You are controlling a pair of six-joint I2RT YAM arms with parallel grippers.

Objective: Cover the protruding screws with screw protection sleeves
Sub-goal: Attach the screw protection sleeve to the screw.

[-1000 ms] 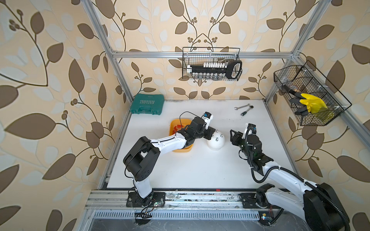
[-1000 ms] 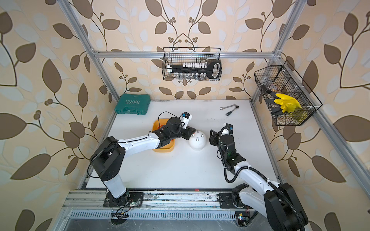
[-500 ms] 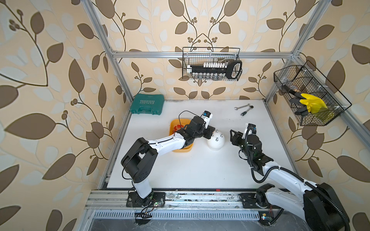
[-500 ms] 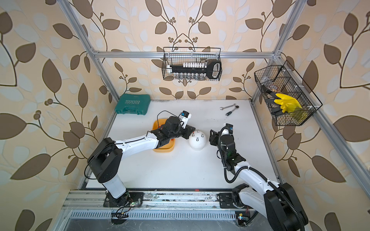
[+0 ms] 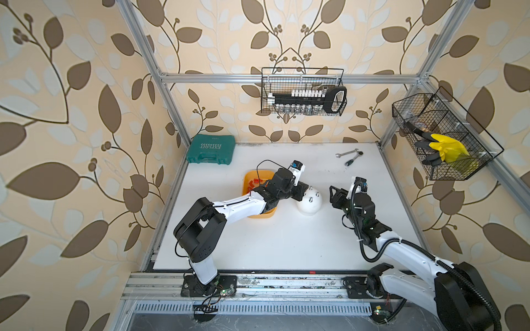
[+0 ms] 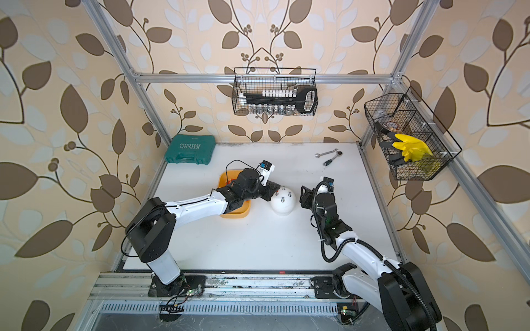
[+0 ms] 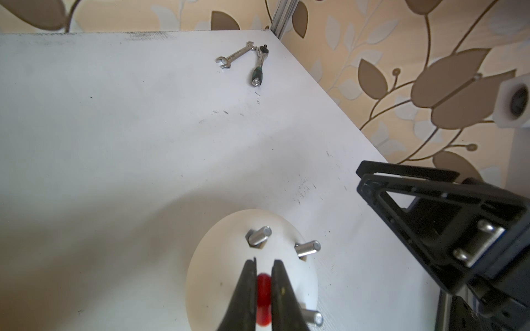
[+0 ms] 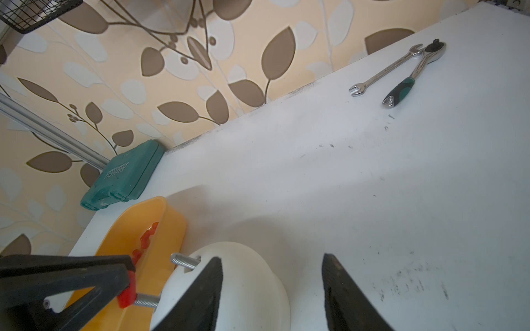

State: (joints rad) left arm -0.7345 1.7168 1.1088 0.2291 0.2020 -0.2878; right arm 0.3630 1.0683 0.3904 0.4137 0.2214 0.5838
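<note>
A white dome [image 5: 311, 205] [image 6: 284, 205] stands mid-table with grey protruding screws [image 7: 259, 235] [image 7: 307, 248] [image 8: 185, 260] sticking out of its top. My left gripper [image 7: 263, 262] [image 5: 304, 189] is shut on one red screw protection sleeve [image 7: 263, 295]. In the right wrist view this sleeve [image 8: 126, 295] sits at the tip of a threaded screw [image 8: 146, 301]. More red sleeves [image 8: 147, 236] lie in the yellow tray [image 5: 249, 183] behind the left arm. My right gripper [image 8: 272, 256] [image 5: 334, 195] is open, close beside the dome's right side, holding nothing.
A green tool case [image 5: 210, 149] lies at the back left corner. A spanner and a ratchet [image 5: 348, 156] lie at the back right. Wire baskets hang on the back wall [image 5: 304, 91] and the right wall [image 5: 441, 137].
The left arm has shifted only slightly, its gripper staying at the dome with the sleeve. The right arm has not moved.
</note>
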